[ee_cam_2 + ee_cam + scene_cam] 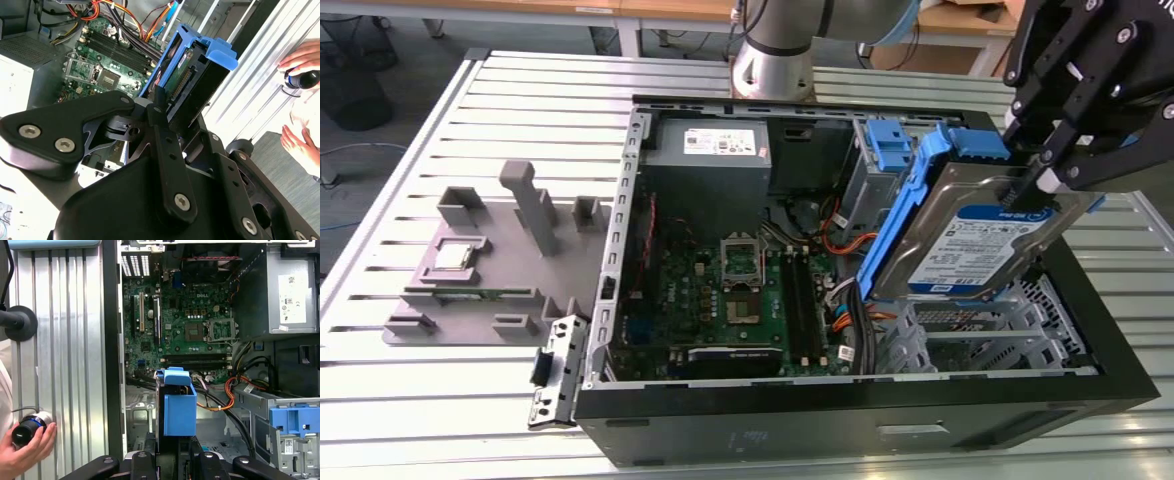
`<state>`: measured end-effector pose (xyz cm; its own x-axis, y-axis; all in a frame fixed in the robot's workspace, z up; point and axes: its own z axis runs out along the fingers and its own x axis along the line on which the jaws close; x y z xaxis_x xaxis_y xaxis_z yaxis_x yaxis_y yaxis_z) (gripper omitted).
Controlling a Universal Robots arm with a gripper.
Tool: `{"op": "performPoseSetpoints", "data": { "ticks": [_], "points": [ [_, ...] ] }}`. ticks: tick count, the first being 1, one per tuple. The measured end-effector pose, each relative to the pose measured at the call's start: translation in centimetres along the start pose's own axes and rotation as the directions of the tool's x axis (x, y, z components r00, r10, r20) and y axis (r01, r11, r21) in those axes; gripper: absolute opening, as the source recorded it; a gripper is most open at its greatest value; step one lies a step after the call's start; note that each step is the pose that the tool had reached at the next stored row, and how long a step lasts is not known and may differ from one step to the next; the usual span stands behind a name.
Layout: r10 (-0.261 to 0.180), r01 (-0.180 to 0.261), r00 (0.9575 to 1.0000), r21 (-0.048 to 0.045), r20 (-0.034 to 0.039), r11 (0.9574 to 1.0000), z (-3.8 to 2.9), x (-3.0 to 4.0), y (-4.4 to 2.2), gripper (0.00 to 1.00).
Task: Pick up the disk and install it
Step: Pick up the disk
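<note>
Because my jaws pinch the disk (974, 235) by one end, it hangs tilted over the case (761, 430), frame right.

a slatted silver metal desk (427, 400) carries an open black computer tower case (854, 425) on its side, with a grey plastic fixture (467, 290) beside it at the exterior view's left.

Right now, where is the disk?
The disk is held tilted by the gripper above the drive cage of the open computer case, on the exterior view's right, beside a blue bracket.
</note>
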<state>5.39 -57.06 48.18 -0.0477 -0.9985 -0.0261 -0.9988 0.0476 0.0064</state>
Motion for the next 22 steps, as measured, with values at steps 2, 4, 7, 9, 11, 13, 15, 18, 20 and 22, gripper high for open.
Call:
{"op": "performPoseSetpoints", "data": {
  "ticks": [2,4,7,9,11,13,15,18,20,22],
  "points": [
    [0.000,0.000,1.0000,0.0001,0.0001,1.0000,0.03,-0.01,-0.19,0.35],
    [-0.001,0.001,1.0000,0.0000,0.0001,1.0000,0.07,-0.02,-0.38,0.35],
    [-0.002,0.002,1.0000,0.0000,0.0001,1.0000,0.17,-0.03,-0.60,0.35],
    [-0.003,0.003,1.0000,-0.0001,0.0000,1.0000,0.22,-0.03,-0.84,0.35],
    [-0.004,0.004,1.0000,-0.0001,0.0001,1.0000,0.27,-0.05,-1.13,0.35],
    [-0.005,0.005,1.0000,-0.0001,0.0002,1.0000,0.32,-0.06,-1.46,0.35],
    [-0.005,0.005,1.0000,-0.0001,0.0001,1.0000,0.35,-0.08,-1.87,0.35],
    [-0.005,0.005,1.0000,-0.0001,0.0000,1.0000,0.39,-0.11,-2.46,0.35],
    [-0.006,0.006,1.0000,-0.0001,0.0001,1.0000,0.42,-0.13,-2.87,0.35],
    [-0.006,0.006,1.0000,-0.0001,0.0001,1.0000,0.44,-0.15,-3.30,0.35]
  ]
}}
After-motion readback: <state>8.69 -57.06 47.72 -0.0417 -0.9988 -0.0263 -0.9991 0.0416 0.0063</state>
